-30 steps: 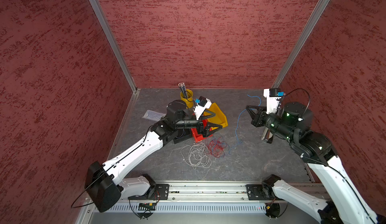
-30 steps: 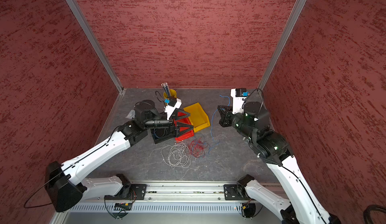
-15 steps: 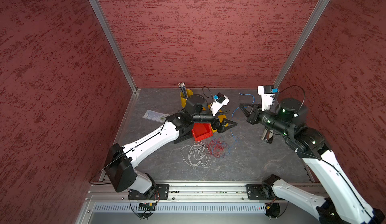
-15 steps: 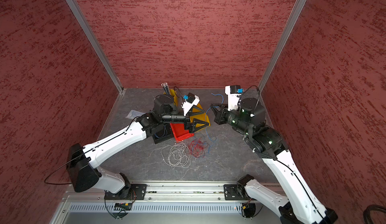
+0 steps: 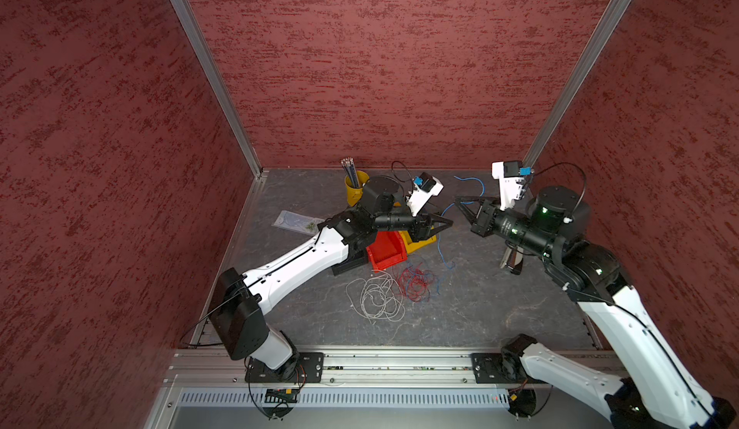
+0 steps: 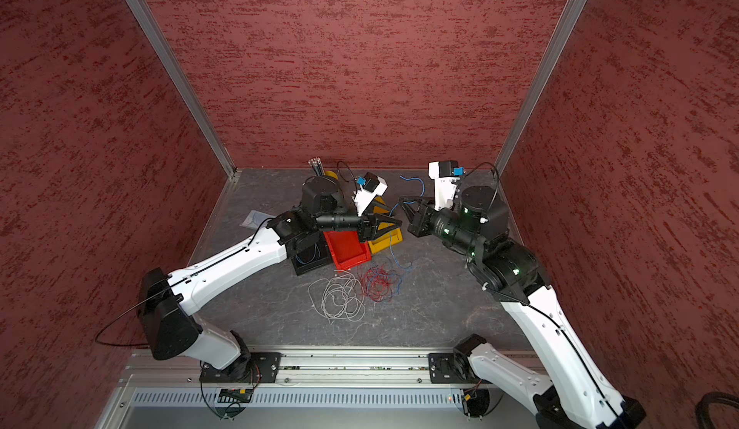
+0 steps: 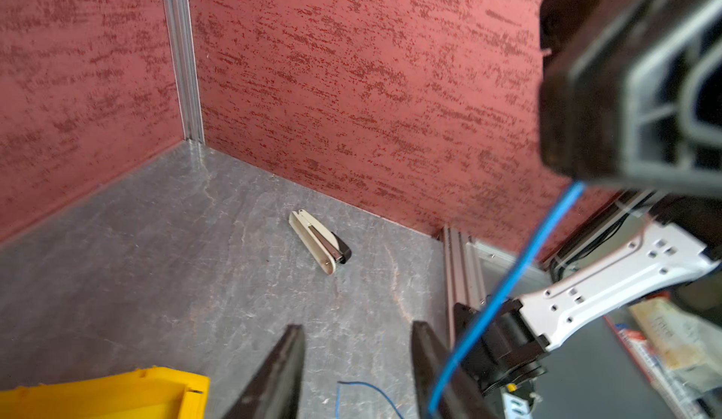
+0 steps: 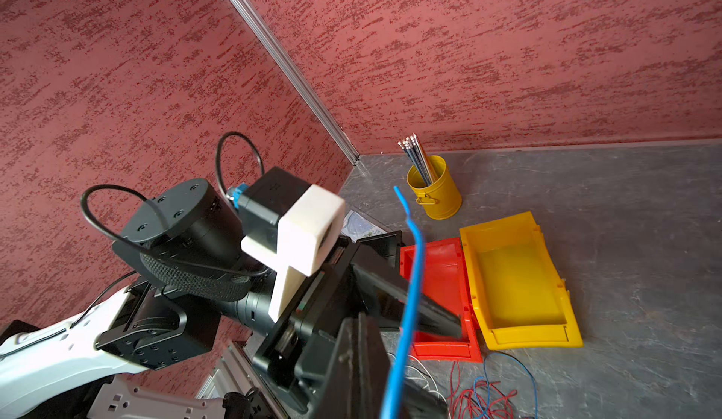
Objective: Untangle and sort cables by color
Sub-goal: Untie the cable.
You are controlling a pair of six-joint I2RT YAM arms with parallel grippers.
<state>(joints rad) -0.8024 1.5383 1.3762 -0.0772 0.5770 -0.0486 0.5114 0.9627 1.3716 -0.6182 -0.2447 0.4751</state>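
Right gripper (image 5: 460, 200): shut on the blue cable (image 7: 525, 258).
Left gripper (image 5: 450, 223): partly open, nothing held.
Cable: hung steeply, just beside the left gripper's tip.

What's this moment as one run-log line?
phase: untangling | right gripper: shut on blue cable, lifted | left gripper: open beside it, no grip | table: red-blue tangle beside whitish cables

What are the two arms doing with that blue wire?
Right end effector shut on thin blue cable. Left end effector open beside it. Cable's tail trails toward red-and-blue wire tangle.
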